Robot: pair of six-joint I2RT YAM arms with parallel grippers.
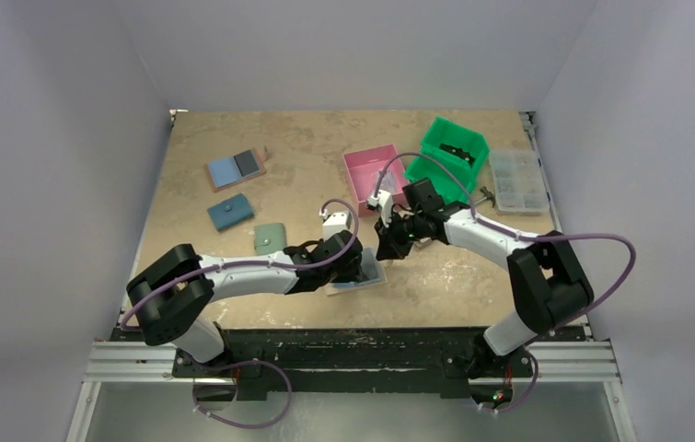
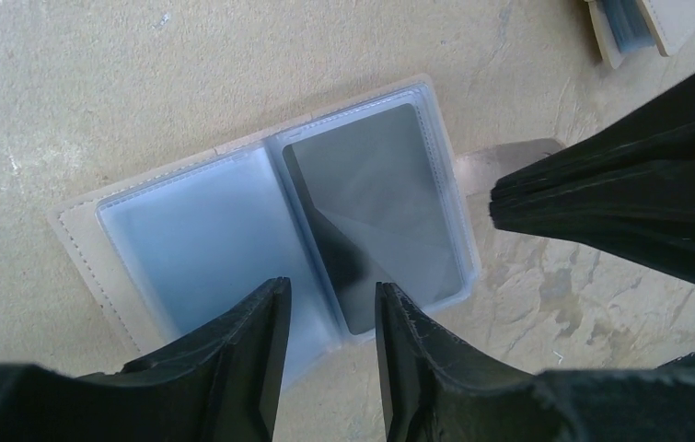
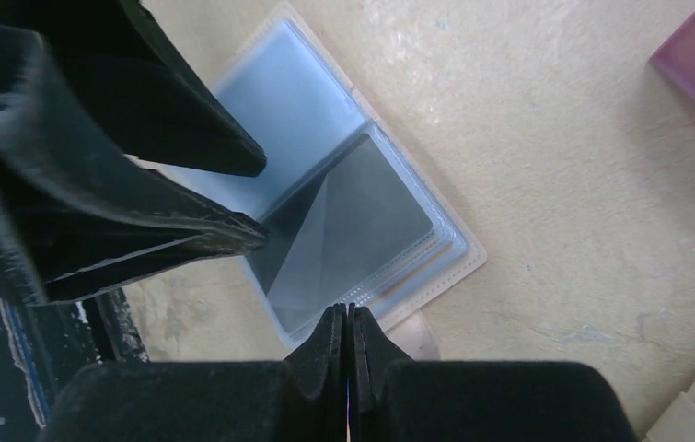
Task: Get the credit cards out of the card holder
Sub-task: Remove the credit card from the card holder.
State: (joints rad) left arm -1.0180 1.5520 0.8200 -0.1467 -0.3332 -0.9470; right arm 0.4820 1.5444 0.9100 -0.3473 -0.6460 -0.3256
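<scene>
Fingers apart, the left gripper hovers over the open card holder's fold. The right gripper, fingers together, sits at the holder's dark-panel edge. It is best to pin the holder first, then slide the cards outward.

Near edge of card holder behind left fingers

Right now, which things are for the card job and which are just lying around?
For the job:
card holder, lying open
left pincer, open over it
right pincer, shut by its edge

Just lying about:
second open holder
teal wallet
green wallet
pink bin
green bin
clear box
</scene>
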